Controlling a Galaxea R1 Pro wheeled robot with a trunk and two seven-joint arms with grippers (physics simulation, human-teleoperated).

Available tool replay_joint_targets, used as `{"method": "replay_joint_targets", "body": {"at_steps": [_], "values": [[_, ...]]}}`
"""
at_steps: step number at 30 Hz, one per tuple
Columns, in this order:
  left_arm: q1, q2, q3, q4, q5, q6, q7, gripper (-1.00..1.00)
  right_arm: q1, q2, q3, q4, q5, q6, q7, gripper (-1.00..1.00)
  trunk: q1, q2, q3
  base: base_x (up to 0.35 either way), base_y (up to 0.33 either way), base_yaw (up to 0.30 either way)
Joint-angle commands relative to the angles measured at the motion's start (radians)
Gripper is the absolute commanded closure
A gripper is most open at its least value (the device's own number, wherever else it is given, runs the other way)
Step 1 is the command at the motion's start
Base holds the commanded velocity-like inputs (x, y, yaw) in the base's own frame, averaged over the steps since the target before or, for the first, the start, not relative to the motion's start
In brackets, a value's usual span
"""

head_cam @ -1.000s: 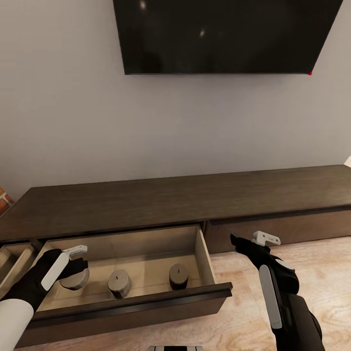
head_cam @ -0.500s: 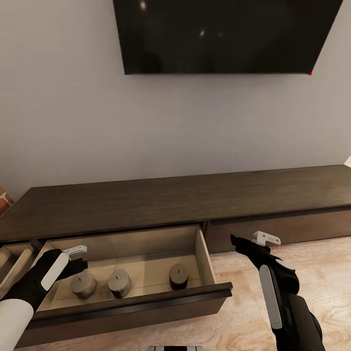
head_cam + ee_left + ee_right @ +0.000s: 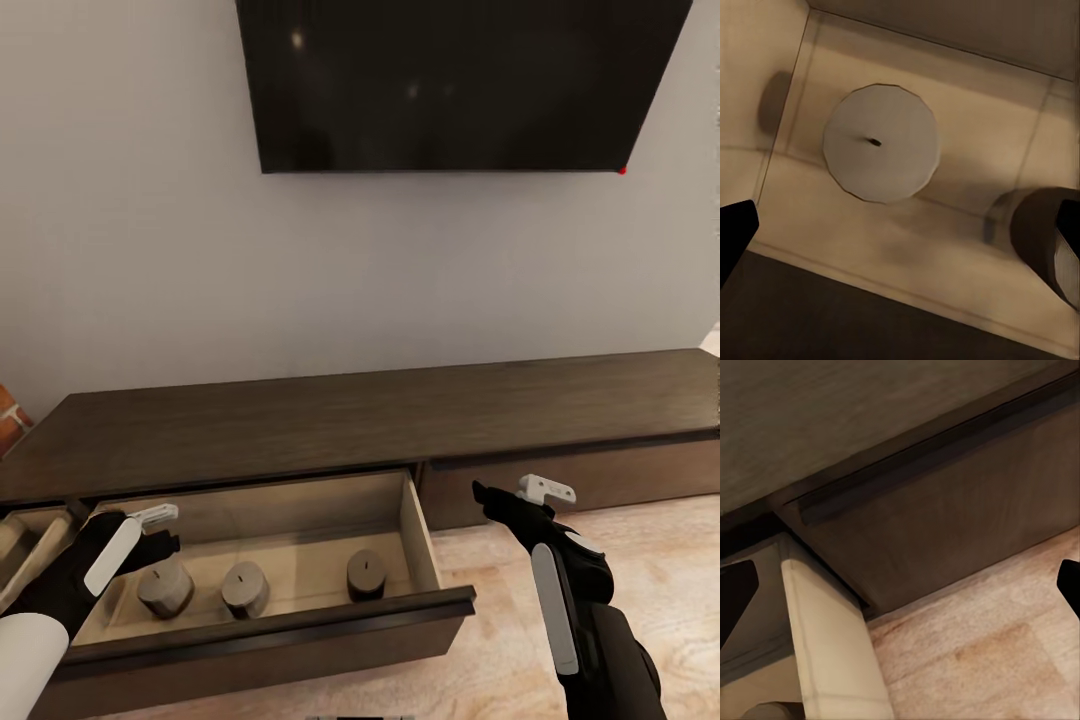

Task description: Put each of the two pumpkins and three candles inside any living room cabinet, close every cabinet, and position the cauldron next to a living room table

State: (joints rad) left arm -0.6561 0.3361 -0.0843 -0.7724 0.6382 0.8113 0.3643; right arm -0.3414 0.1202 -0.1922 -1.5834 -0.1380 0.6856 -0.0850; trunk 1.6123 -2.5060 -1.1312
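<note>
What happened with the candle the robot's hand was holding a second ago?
The left gripper let go of the candle: a second ago it was tilted between the fingers, now it stands upright on the drawer floor under the open gripper. The camera tipped slightly. The other two candles and the right gripper stayed put.

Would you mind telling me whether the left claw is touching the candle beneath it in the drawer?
Apart. In the left wrist view the candle stands on the drawer floor, with the left claw open, its fingertips wide at either edge, clear of it.
</note>
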Motion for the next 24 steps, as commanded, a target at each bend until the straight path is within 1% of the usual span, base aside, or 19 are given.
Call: {"method": "replay_joint_targets", "body": {"at_steps": [1,4,6,7,8,9,10,11,13,16,19,24], "values": [[0.000,0.001,-0.005,-0.001,0.011,0.003,0.009,-1.00,-0.001,0.000,-0.001,-0.001,-0.011,0.004,-0.009,-1.00,-0.001,0.000,0.003,0.000,0.000,0.000],[-0.001,0.001,-0.005,-0.002,0.010,0.008,0.007,-1.00,-0.001,0.000,-0.002,-0.001,-0.010,0.005,-0.009,-1.00,-0.002,0.001,0.015,0.000,0.000,0.000],[-0.002,0.000,-0.005,-0.002,0.009,0.019,0.006,-1.00,-0.001,0.000,-0.026,-0.001,-0.009,0.006,-0.014,-1.00,-0.003,0.001,0.022,0.000,0.000,0.000],[-0.002,-0.001,-0.005,-0.003,0.009,0.026,0.006,-1.00,-0.002,0.000,-0.043,-0.001,-0.009,0.008,-0.015,-1.00,-0.003,0.001,0.026,0.000,0.000,0.000],[-0.002,-0.003,-0.004,-0.005,0.008,0.040,0.006,-1.00,-0.003,0.001,-0.086,-0.001,-0.009,0.022,-0.017,-1.00,-0.004,0.002,0.030,0.000,0.000,0.000],[-0.002,-0.004,-0.004,-0.007,0.008,0.045,0.006,-1.00,-0.004,0.001,-0.109,-0.001,-0.010,0.035,-0.017,-1.00,-0.004,0.002,0.034,0.000,0.000,0.000],[-0.002,-0.005,-0.005,-0.008,0.008,0.053,0.007,-1.00,-0.007,0.001,-0.151,0.001,-0.010,0.066,-0.017,-1.00,-0.005,0.002,0.038,0.000,0.000,0.000],[-0.002,-0.006,-0.005,-0.009,0.008,0.058,0.007,-1.00,-0.012,0.000,-0.181,0.003,-0.010,0.091,-0.018,-1.00,-0.005,0.002,0.042,0.000,0.000,0.000],[-0.002,-0.007,-0.006,-0.010,0.008,0.063,0.007,-1.00,-0.018,0.000,-0.208,0.006,-0.011,0.114,-0.018,-1.00,-0.006,0.003,0.049,0.000,0.000,0.000],[-0.002,-0.007,-0.006,-0.011,0.007,0.066,0.006,-1.00,-0.022,0.000,-0.225,0.009,-0.011,0.129,-0.017,-1.00,-0.007,0.003,0.061,-0.039,0.000,0.000],[-0.003,-0.007,-0.006,-0.013,0.007,0.068,0.006,-1.00,-0.023,0.000,-0.233,0.011,-0.011,0.136,-0.017,-1.00,-0.007,0.003,0.061,-0.226,0.000,0.000],[-0.003,-0.006,-0.006,-0.014,0.007,0.069,0.005,-1.00,-0.025,0.001,-0.235,0.012,-0.011,0.139,-0.016,-1.00,-0.007,0.003,0.061,-0.310,0.000,0.000]]}}
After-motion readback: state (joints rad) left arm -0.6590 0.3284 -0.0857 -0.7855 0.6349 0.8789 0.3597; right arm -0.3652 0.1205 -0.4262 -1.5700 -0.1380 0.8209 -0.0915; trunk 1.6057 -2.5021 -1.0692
